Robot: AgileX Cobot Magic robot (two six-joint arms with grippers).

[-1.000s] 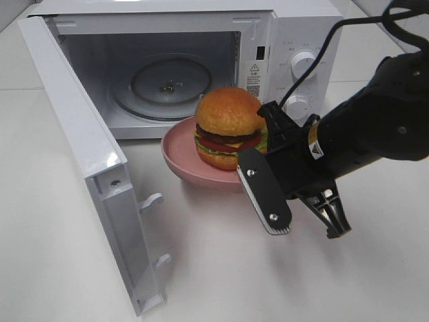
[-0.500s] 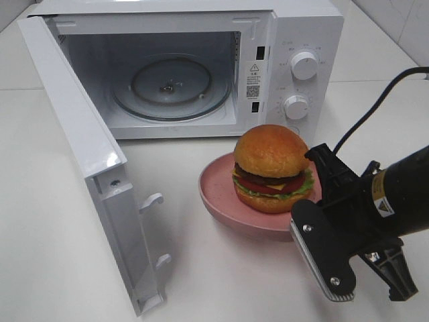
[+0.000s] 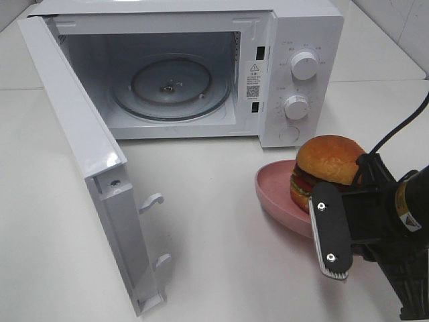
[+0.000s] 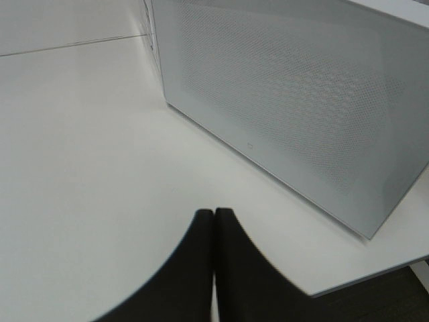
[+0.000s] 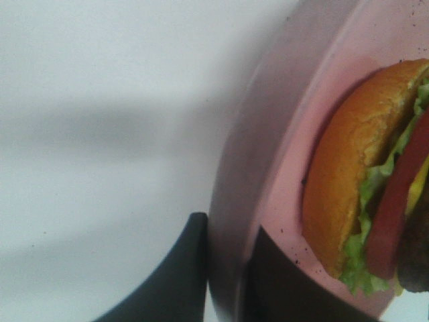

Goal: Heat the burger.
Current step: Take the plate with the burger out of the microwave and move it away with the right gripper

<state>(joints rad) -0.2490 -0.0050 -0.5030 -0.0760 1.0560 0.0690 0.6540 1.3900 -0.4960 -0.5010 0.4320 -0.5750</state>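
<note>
Right fingers (image 5: pixel 224 268) pinch the pink plate (image 3: pixel 271 194) bearing the burger (image 3: pixel 328 164) beside the open microwave (image 3: pixel 201 67); left fingers (image 4: pixel 214 235) pressed together.

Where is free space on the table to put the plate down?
Bare tabletop lies between the open microwave door and the pink plate. The corner right of the dials, around the burger and right hand, is crowded.

We see our black right arm (image 3: pixel 395 221), two silver screws on its flat finger (image 3: pixel 330 231), ribbed grey pad edge, yellow warning sticker, black cable
</note>
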